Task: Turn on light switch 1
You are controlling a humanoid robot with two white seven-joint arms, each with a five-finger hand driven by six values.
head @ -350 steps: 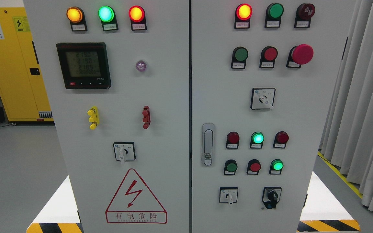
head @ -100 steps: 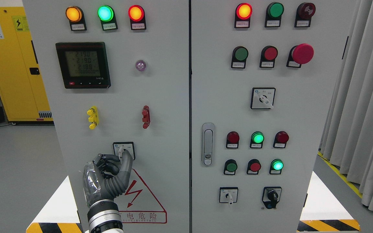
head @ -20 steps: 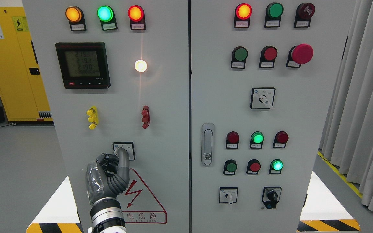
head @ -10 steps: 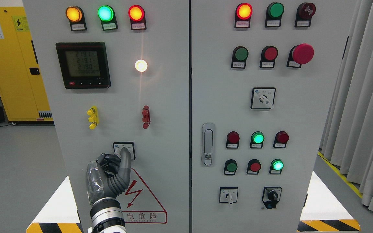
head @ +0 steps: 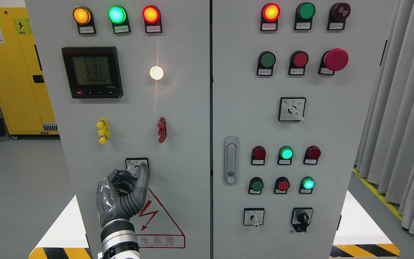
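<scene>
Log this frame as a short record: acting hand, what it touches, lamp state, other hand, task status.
acting hand: left hand, raised from below against the left cabinet door
contact: fingers on the rotary switch above the warning triangle
lamp: round lamp right of the meter glows white
other hand: right, not in view
task status: light appears on; hand not withdrawn

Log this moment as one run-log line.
stage: switch turned | left hand: shut on rotary switch | lamp: lit | right hand: not in view | next: probably release
</scene>
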